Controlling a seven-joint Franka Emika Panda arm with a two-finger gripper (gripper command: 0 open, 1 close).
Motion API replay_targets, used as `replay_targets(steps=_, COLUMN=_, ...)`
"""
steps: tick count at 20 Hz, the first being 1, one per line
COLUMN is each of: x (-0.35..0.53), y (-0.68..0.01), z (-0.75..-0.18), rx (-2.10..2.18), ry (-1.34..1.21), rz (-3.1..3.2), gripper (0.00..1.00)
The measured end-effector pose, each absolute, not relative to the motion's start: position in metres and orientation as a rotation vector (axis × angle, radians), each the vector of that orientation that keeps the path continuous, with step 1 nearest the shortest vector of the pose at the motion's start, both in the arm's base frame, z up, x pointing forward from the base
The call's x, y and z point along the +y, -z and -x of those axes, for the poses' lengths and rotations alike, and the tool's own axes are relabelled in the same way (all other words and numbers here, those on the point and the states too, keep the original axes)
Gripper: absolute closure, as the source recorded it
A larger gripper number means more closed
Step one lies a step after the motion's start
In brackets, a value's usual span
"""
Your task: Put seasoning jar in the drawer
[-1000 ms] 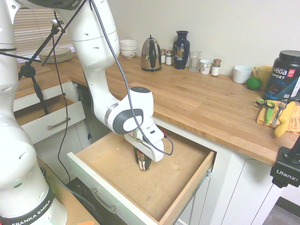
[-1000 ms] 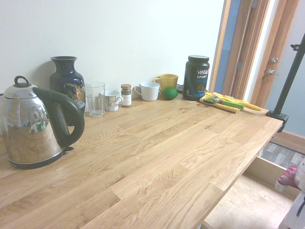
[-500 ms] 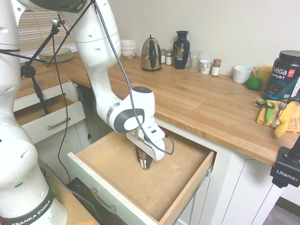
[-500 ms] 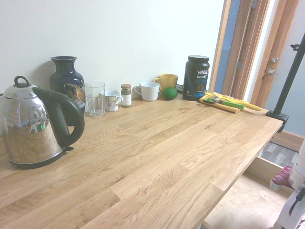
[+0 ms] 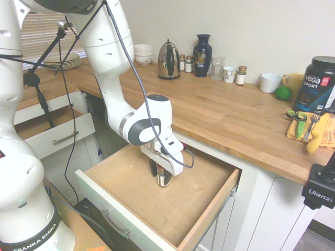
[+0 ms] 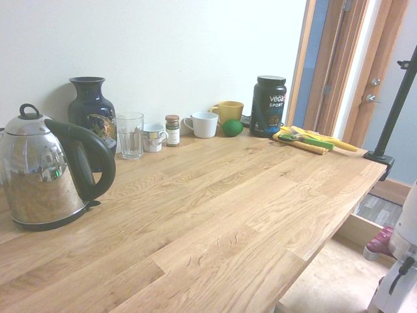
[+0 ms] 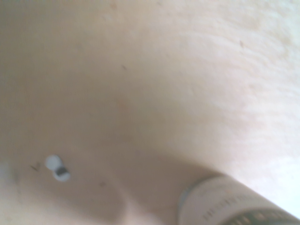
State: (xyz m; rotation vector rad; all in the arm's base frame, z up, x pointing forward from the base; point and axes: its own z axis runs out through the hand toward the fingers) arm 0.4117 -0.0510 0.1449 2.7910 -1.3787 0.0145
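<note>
The seasoning jar (image 5: 164, 180) stands upright on the bare wooden bottom of the drawer (image 5: 125, 175), which is pulled wide open under the counter. My gripper (image 5: 159, 175) hangs straight over the jar, open, with one dark finger (image 5: 152, 167) showing a little apart from the jar's left side. The other finger shows at the jar's right side. In the wrist view the jar (image 7: 234, 206) shows blurred, with its pale label, against the drawer bottom (image 7: 140, 84). The second exterior view catches only a corner of the drawer (image 6: 339, 274) and a bit of the white arm.
A smaller white-fronted drawer (image 5: 55, 133) stands open at the left. On the counter (image 5: 225, 115) are a kettle (image 5: 168, 60), a vase (image 5: 202, 55), a glass, cups, like small jars (image 5: 241, 75), a black tub (image 5: 319, 83), a lime and a yellow cloth (image 5: 309, 130).
The jaws have parted from the jar, which now stands free on the drawer bottom. The hand has shifted slightly to the right.
</note>
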Motion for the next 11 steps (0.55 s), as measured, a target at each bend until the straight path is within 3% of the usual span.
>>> replay_targets(steps=11, x=-0.042, y=-0.175, z=-0.419, rx=-1.372, ry=-0.030, rz=-2.772, gripper=0.00)
